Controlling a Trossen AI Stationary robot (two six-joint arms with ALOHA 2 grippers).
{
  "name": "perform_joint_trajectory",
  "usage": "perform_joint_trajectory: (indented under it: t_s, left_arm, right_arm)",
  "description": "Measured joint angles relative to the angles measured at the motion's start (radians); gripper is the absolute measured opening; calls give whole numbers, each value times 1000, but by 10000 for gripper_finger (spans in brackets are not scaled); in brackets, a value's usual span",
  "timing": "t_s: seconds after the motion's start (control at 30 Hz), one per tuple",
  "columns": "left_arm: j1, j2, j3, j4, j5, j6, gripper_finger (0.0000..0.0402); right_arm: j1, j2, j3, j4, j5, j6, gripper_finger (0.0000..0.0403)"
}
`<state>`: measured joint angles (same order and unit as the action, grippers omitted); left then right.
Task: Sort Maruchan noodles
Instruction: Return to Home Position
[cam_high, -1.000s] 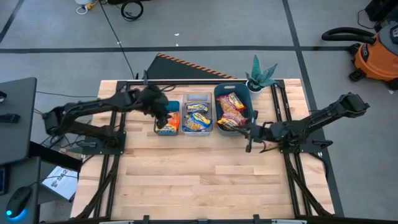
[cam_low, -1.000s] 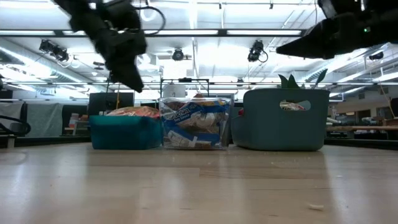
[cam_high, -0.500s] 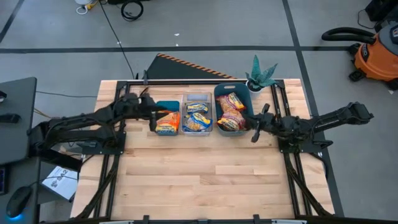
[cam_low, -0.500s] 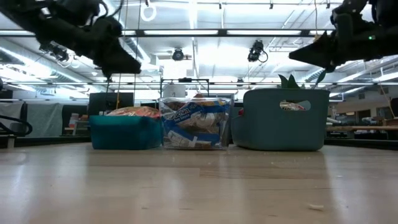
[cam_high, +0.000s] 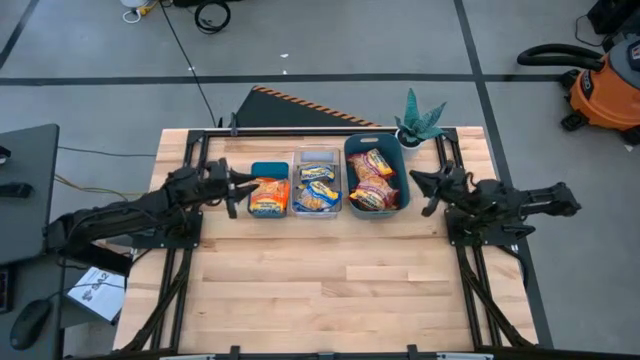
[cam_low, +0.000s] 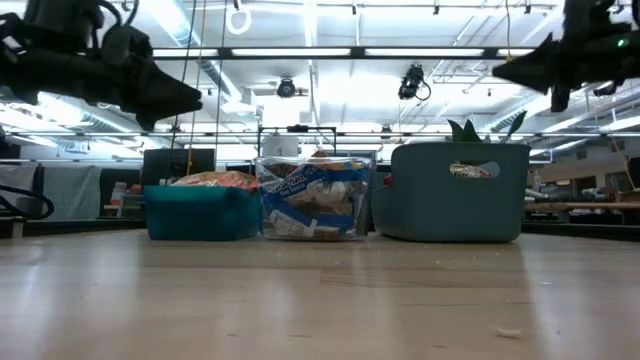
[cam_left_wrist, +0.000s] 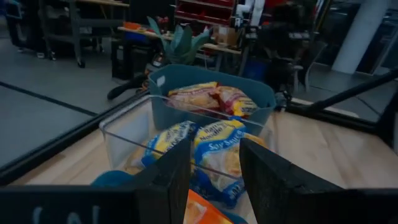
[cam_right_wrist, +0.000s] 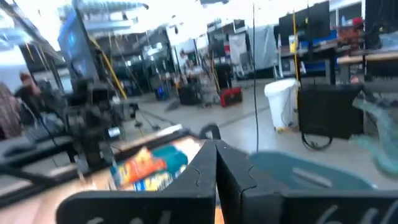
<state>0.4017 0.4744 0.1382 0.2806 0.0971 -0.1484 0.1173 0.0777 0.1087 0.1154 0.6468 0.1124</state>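
Both arms are off the bins and up in the air. We see the left tool (cam_high: 233, 192) just beside the teal bin (cam_high: 266, 171), on its outer side and clear of it. In the left wrist view its fingers (cam_left_wrist: 171, 180) stand apart with a narrow gap and nothing between them. The right tool (cam_high: 420, 190) hangs just beside the big blue-grey bin (cam_high: 352, 146), on that bin's outer side and not touching it. In the right wrist view its fingers (cam_right_wrist: 186, 177) are pressed together, holding nothing. In the low view both tools sit well above the bin rims, left tool (cam_low: 185, 100) and right tool (cam_low: 505, 70). All the noodles we can see are in the bins, which stand in a row near the back of the desk (cam_high: 320, 280). The orange packs (cam_high: 268, 198) are in the teal bin, and the yellow-and-blue packs (cam_high: 317, 187) are in the clear bin (cam_high: 317, 155) in the middle. The red-brown packs (cam_high: 372, 180) are in the big blue-grey bin. We see no packs on the bare desk. A plant (cam_high: 420, 120) stands at the back corner, just beside the big bin.
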Motion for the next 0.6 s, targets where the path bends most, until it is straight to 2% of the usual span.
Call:
perform_joint_trajectory:
  t_s: [0.13,0.47,0.6]
  left_arm:
    - [-29,-125,-2,-126,-11,5,142]
    - [-115,-474,-3,-388,-16,108,141]
    - [-132,-467,1,-439,-1,132,141]
  right_arm:
    - [0,-78,24,-29,-52,-46,10]
    - [0,-57,23,25,-67,-55,25]
    - [0,-57,24,25,-70,-55,24]
